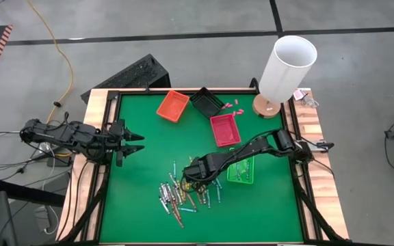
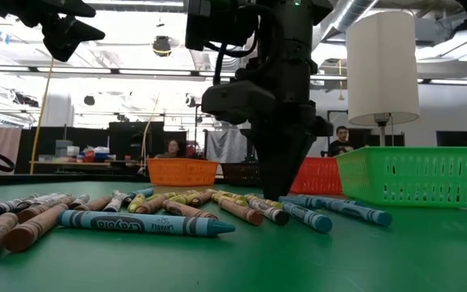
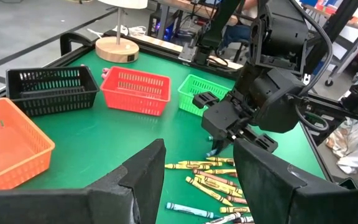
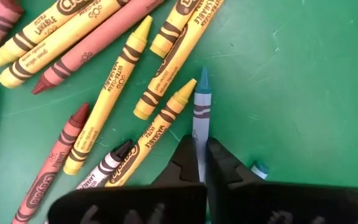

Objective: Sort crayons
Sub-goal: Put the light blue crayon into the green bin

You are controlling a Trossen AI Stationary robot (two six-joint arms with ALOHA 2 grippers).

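Observation:
Many crayons in yellow, brown-red, grey and light blue lie loose on the green mat near the table's front middle. My right gripper stands over the pile's far edge, pointing down, and is shut on a light blue crayon. That crayon's tip sticks out past the fingers, next to a yellow crayon. My left gripper hangs open above the table's left side, clear of everything. My right gripper pinches the light blue crayon between its two fingers, one on each long side of the paper-wrapped body. The fingers come from above, pointing down. The crayon lies flat at mat level among the others, its pointed end free.
Beyond the pile stand an orange tray, a black tray, a red tray and a green tray. A white lamp stands at the far right corner. Bare mat lies at the near left.

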